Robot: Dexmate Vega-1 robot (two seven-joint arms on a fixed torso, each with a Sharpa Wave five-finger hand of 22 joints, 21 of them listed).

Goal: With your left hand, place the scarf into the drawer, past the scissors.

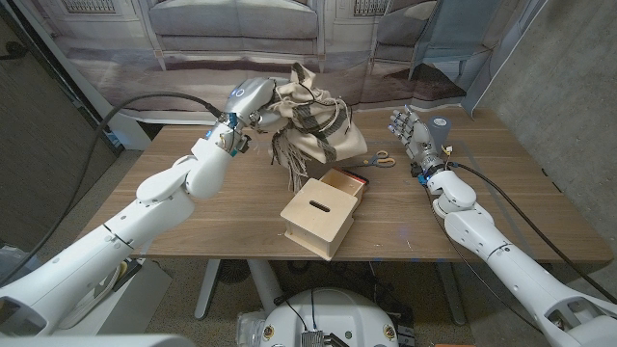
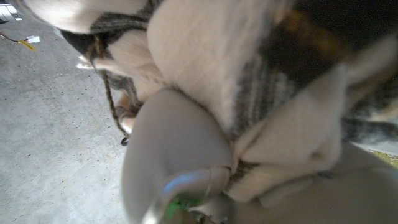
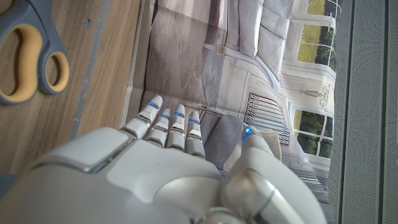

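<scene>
My left hand (image 1: 253, 104) grips a cream scarf (image 1: 313, 123) with dark plaid stripes and fringe, lifted above the table behind the drawer. The bundle hangs down to the right of the hand, fringe (image 1: 291, 164) dangling toward the box. In the left wrist view the scarf (image 2: 249, 81) bulges over my hand (image 2: 186, 174). The small wooden drawer box (image 1: 325, 212) stands at mid-table, its drawer pulled open at the far end (image 1: 347, 183). Scissors (image 1: 379, 159) with yellow and grey handles lie right of the scarf, also seen as scissors (image 3: 28, 53). My right hand (image 1: 416, 137) stands upright and open beside them.
The wooden table (image 1: 193, 217) stretches to both sides of the box. A printed backdrop (image 1: 231, 39) hangs behind the far edge. A black cable (image 1: 145, 101) loops over my left arm. Something dark and red (image 1: 361, 179) lies by the drawer's far side.
</scene>
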